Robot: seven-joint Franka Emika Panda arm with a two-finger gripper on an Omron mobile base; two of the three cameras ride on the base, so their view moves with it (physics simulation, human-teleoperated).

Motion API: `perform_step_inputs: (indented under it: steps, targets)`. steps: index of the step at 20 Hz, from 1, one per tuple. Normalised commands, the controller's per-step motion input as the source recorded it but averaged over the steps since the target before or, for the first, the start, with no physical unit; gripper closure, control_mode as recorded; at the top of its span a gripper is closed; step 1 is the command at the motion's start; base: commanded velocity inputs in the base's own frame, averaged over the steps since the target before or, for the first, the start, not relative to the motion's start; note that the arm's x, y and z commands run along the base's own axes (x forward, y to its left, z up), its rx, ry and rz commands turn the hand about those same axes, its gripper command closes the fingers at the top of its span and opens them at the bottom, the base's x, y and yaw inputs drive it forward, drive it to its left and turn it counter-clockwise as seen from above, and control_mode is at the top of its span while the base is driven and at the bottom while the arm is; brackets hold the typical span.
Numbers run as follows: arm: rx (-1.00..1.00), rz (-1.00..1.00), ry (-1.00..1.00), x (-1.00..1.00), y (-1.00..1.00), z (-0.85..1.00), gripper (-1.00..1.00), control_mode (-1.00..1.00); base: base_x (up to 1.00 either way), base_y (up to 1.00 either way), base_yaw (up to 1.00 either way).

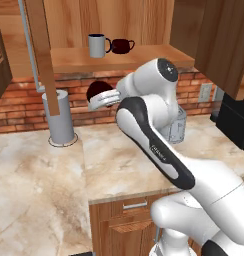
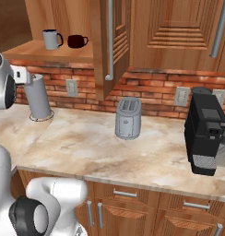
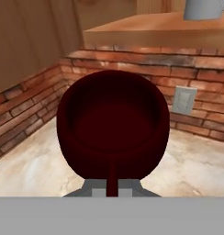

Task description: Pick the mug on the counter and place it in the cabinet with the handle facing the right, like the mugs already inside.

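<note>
Right up against the hand camera sat the mug [image 3: 113, 126], its dark maroon mouth turned toward the lens and its handle [image 3: 112, 180] running down between the fingers. And the pincer [image 3: 112, 192] was clamped tight on that handle, with the mug lifted clear of the counter [image 3: 196, 165]. From the left base view the pincer [image 1: 105, 98] held the mug [image 1: 98, 89] out ahead of it, in front of the brick wall [image 1: 24, 107]. Above the pincer ran the cabinet [image 1: 119, 59] shelf, where the mugs [image 1: 110, 46] stood side by side, handles to the right. Down to its left stood a grey cylinder [image 1: 59, 118], with an open cabinet door [image 1: 44, 50] hanging before it.
</note>
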Motion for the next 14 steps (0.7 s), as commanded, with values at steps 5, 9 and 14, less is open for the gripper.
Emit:
perform_step_inputs:
  steps: [5, 9, 14]
  targets:
    - [0.00, 0.15, -0.01, -0.01, -0.05, 0.24, 1.00, -1.00, 0.00, 0.00, 0.00]
    - [0.00, 0.10, -0.03, 0.00, -0.06, 0.04, 1.00, -1.00, 0.00, 0.00, 0.00]
    - [0.00, 0.06, -0.08, 0.00, -0.01, 0.06, 1.00, -1.00, 0.00, 0.00, 0.00]
